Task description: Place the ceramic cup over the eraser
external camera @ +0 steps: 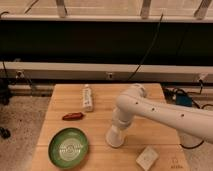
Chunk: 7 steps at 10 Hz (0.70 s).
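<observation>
Cup [115, 136] is rim-down above the lower centre of the table [100, 125] at the end effector [118, 126] (its grip I cannot tell), and with the eraser unseen, a tilted or off-centre release could tip it or leave the eraser uncovered.

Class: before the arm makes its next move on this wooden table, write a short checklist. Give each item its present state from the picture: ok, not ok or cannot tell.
1. Cup down on the table, wide end at the bottom: not ok, it is still above the table.
2. Eraser under the cup: cannot tell, no eraser shows anywhere.
3. End effector right above the cup, at its narrow top: ok.
4. Its grip on the cup: cannot tell.
5. Green bowl and cream block apart from the cup: ok.
6. Bottle and red-brown object away from the arm: ok.
</observation>
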Available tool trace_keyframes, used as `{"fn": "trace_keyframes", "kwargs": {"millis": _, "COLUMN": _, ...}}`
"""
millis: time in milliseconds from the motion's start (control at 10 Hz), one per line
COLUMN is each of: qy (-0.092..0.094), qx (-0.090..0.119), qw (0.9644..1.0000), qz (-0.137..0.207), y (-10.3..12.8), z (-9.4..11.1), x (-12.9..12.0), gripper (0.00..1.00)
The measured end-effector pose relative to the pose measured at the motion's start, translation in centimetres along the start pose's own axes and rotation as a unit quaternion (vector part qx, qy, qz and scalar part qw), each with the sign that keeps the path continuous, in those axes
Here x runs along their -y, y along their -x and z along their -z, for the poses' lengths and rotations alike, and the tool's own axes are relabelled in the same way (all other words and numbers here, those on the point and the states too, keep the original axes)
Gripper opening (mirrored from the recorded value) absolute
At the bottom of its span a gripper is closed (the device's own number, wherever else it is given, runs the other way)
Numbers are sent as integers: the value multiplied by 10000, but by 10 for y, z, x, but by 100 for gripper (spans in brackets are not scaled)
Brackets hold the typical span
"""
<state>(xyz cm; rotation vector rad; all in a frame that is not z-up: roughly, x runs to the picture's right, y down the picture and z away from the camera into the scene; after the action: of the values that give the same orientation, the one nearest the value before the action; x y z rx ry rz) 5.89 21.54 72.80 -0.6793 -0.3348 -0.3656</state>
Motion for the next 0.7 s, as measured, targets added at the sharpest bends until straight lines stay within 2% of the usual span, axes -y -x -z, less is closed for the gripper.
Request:
{"fn": "trace_keyframes", "kwargs": {"millis": 200, "qy": 29, "qx": -1, "qw": 10000, "qz": 38, "y": -1, "z": -4, "x": 1, "gripper": 66}}
{"fn": "trace_keyframes", "kwargs": {"millis": 400, "qy": 20, "qx": -1, "qw": 10000, "qz": 71, "y": -1, "z": -3, "x": 2, "gripper": 79}}
{"fn": "trace_keyframes", "kwargs": {"millis": 700, "qy": -38, "qx": -42, "qw": 9999, "qz": 109, "y": -2, "z": 4, "x": 4, "gripper": 80}}
